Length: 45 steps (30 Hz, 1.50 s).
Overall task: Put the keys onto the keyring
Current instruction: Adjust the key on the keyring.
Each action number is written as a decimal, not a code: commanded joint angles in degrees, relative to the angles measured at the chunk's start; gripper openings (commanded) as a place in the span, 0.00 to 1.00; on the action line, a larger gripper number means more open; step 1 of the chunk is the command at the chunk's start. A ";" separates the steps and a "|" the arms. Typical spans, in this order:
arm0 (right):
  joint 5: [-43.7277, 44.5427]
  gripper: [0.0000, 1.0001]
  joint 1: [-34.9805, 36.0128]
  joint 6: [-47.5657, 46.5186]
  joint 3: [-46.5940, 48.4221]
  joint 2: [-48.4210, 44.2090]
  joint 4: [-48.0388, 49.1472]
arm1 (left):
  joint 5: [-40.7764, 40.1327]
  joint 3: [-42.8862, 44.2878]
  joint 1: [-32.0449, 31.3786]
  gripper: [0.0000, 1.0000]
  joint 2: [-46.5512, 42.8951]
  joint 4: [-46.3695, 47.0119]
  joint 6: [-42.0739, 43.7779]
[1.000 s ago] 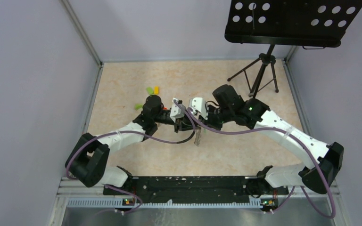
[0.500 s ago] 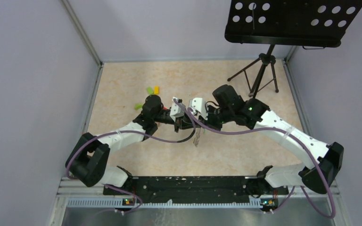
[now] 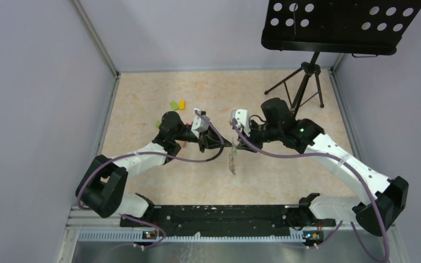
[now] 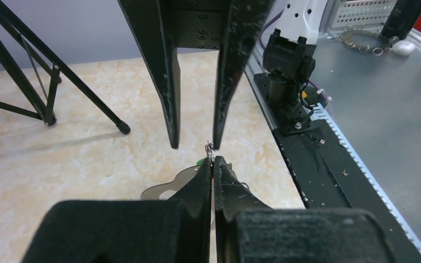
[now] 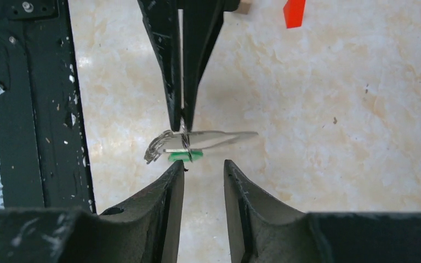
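Left gripper (image 5: 182, 125) is pressed together on the thin wire of the keyring (image 5: 186, 144). The keys (image 5: 219, 138) and their green tag (image 5: 185, 157) dangle just below its tips. Right gripper (image 5: 203, 164) faces it with fingers spread, close to those tips but touching nothing. The keys look like light, stiff, slick metal to me, so the bunch will likely swing and twist freely. I'd take one flat across its head, close to the left gripper, not by the blade.
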 commanded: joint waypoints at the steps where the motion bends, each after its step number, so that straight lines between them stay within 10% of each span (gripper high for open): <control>1: -10.30 0.33 -3.95 1.47 -1.48 -4.37 7.05 | 1.19 -2.34 0.84 0.00 -2.49 15.90 -11.92; 45: -21.50 0.21 -5.00 2.19 -7.88 -4.73 16.02 | -1.25 -5.95 0.80 0.00 2.92 34.41 -27.25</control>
